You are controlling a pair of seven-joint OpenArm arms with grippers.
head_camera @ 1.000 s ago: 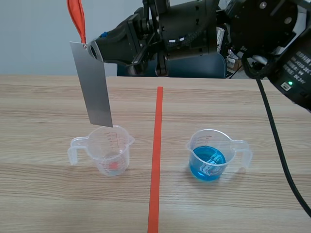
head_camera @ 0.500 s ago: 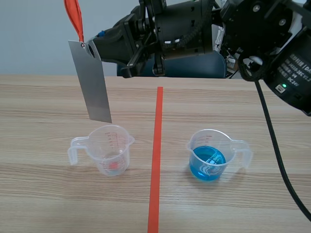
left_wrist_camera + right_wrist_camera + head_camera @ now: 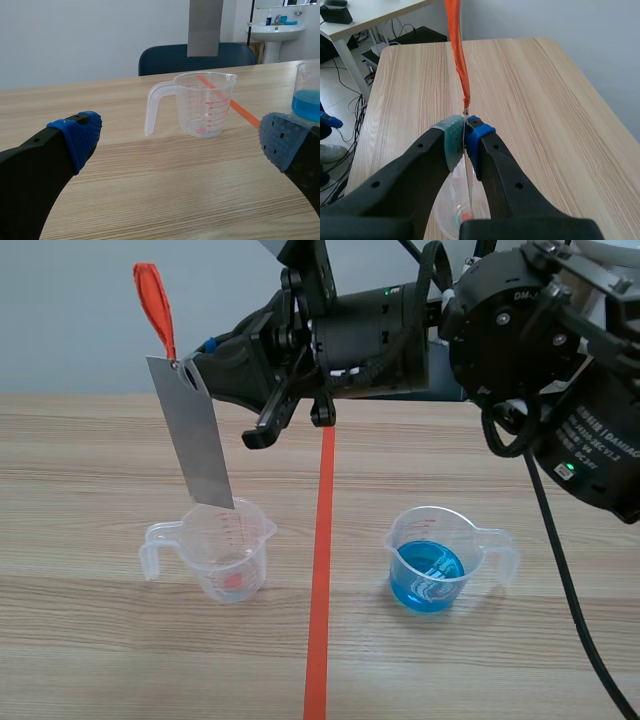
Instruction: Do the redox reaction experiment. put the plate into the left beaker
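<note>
Metal plate (image 3: 197, 435), a grey rectangular strip with an orange-red ribbon (image 3: 155, 300) fixed at its top, is held in the air by the right gripper (image 3: 188, 368). That gripper's fingers are clamped on the strip's upper corner, and in the right wrist view the 2 pads are seen pressed against the thin sheet from both sides. The strip is hung slightly tilted, its top leaning toward 11 o'clock. Its lower edge is placed just over the far rim of the left beaker (image 3: 225, 545), a clear measuring jug with its handle at 9 o'clock. From the left wrist view that edge is judged to be above the rim and not yet inside. The right beaker (image 3: 435, 560), partly filled with blue liquid, is stood at 3 o'clock of the clear one, across the tape line (image 3: 322, 540) on the wooden table (image 3: 100, 640). The left gripper (image 3: 181, 140) is kept low over the table with its fingers spread wide and nothing between them, the clear jug lying ahead at 12 o'clock. The step in hand is judged to be the lowering of the strip into the jug. A descent is called for next, with the lower edge brought a little toward 6 o'clock so that it is cleared of the rim before release.
</note>
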